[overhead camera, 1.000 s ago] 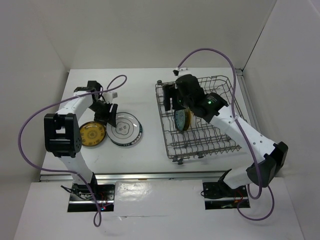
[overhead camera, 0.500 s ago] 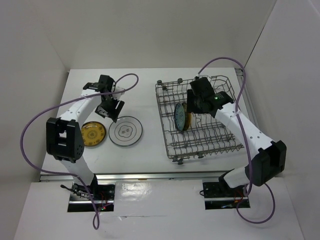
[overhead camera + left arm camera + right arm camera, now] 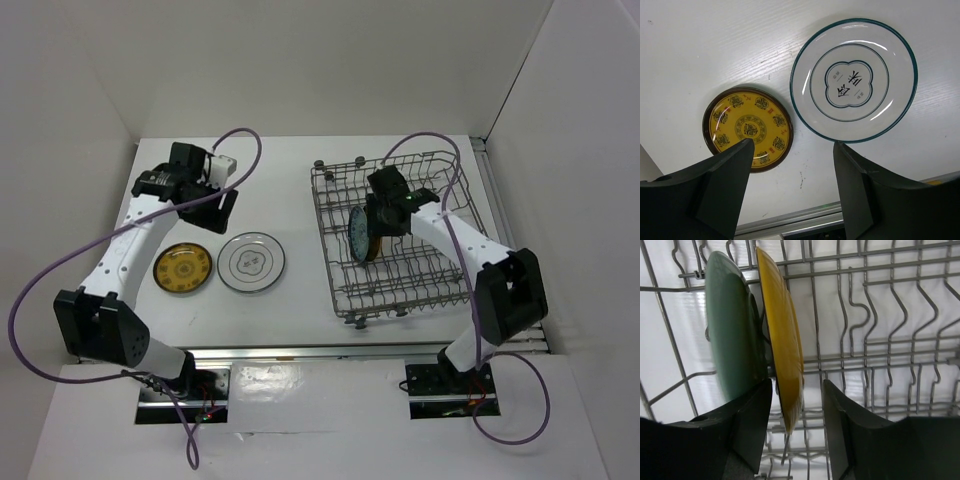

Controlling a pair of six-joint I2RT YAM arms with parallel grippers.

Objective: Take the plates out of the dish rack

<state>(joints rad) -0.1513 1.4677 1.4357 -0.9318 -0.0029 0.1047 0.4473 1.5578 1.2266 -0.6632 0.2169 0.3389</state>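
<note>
The grey wire dish rack (image 3: 440, 290) stands on the right of the table. Two plates stand on edge in it: a teal one (image 3: 356, 234) (image 3: 732, 335) and a yellow one (image 3: 376, 240) (image 3: 782, 350). My right gripper (image 3: 385, 222) (image 3: 796, 405) is closing, its jaws on either side of the yellow plate's edge. A yellow-brown plate (image 3: 182, 269) (image 3: 747, 127) and a white plate with a teal rim (image 3: 251, 262) (image 3: 854, 79) lie flat on the table at the left. My left gripper (image 3: 212, 207) (image 3: 792, 185) is open and empty above them.
White walls close in the table at the back and both sides. The table's front metal edge (image 3: 805, 220) runs below the flat plates. Purple cables (image 3: 240, 145) loop over both arms.
My left gripper has lifted away from the white plate. My right gripper has moved down over the yellow plate in the rack.
</note>
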